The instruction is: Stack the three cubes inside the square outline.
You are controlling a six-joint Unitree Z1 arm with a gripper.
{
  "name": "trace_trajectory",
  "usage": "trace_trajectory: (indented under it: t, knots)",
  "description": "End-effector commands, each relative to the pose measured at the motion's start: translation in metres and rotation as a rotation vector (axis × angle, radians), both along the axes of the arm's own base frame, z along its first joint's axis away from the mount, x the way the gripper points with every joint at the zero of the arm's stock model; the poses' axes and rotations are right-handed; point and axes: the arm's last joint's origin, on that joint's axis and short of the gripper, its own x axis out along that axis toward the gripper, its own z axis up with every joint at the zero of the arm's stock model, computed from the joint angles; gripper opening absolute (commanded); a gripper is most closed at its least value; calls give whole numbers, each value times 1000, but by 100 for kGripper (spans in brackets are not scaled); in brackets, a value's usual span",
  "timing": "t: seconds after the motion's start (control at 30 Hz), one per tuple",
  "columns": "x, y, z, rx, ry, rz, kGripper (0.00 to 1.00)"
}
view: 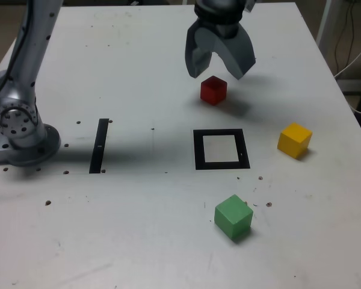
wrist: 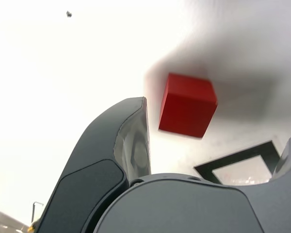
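Your hand (view: 219,71) hangs over the far part of the white table (view: 138,241) with its two dark fingers (view: 198,55) spread wide and nothing between them. The red cube (view: 213,90) sits on the table just under and in front of the fingertips in the exterior view; from that angle you cannot tell for certain whether the fingers straddle it or stand a little behind it. In the wrist view the red cube (wrist: 187,105) lies just beyond the tip of one finger (wrist: 131,145), apart from it, with its shadow spreading behind.

The square outline (view: 221,149), a black frame with a white middle, lies flat and bare on the near side of the red cube. The wrist view catches one side of the square outline (wrist: 233,160) past the cube. The yellow cube (view: 295,139) stands to the exterior view's right of the frame, clear of it. The green cube (view: 233,217) stands nearer the camera than the frame, also clear of it. All three cubes are well apart, none stacked.

A narrow black strip (view: 99,146) lies towards the exterior view's left, near the arm's silver base (view: 21,129).
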Motion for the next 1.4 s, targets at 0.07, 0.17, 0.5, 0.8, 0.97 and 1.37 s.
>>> trace_trajectory:
  t: [0.07, 0.17, 0.5, 0.8, 0.97, 1.37]
  knots:
    - [3, 6, -9, 7, 0, 16, 100]
    - [5, 11, -14, 14, 2, 29, 100]
    - [5, 19, -31, 23, 19, 46, 99]
    - [4, 19, -42, 32, 29, 59, 94]
    - [3, 17, -43, 46, 39, 66, 89]
    - [4, -5, -42, 77, 59, 72, 69]
